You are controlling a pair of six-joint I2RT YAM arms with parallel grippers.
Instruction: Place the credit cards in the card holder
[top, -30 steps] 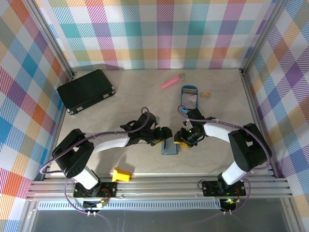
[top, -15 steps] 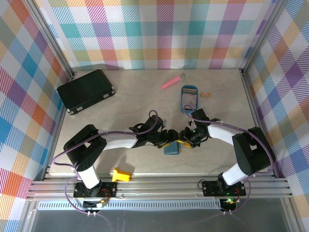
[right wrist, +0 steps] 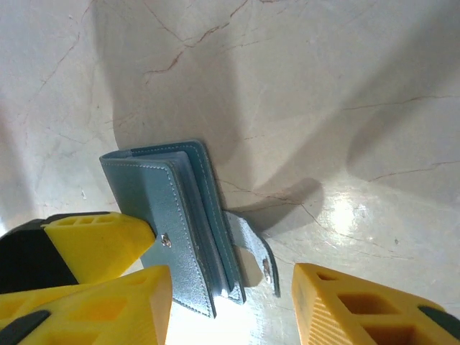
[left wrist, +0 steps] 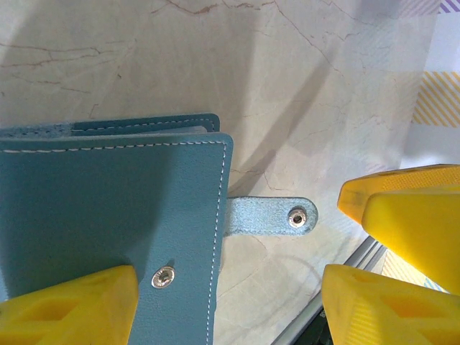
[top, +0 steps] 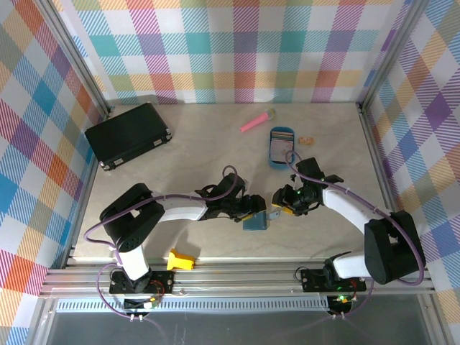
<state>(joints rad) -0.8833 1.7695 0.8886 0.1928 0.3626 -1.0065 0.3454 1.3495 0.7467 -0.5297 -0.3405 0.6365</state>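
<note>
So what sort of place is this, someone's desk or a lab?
Most likely a robot lab test cell, not a desk: a left arm and right arm bolted to an aluminium rail, and plaid backdrop walls boxing in the table.

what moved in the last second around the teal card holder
The left hand reached right to the card holder, one finger now at its cover by the snap. The right hand backed off to the right, jaws open. Nothing was grasped. The card holder barely shifted; the black case, blue tray and pink stick stayed put.
</note>
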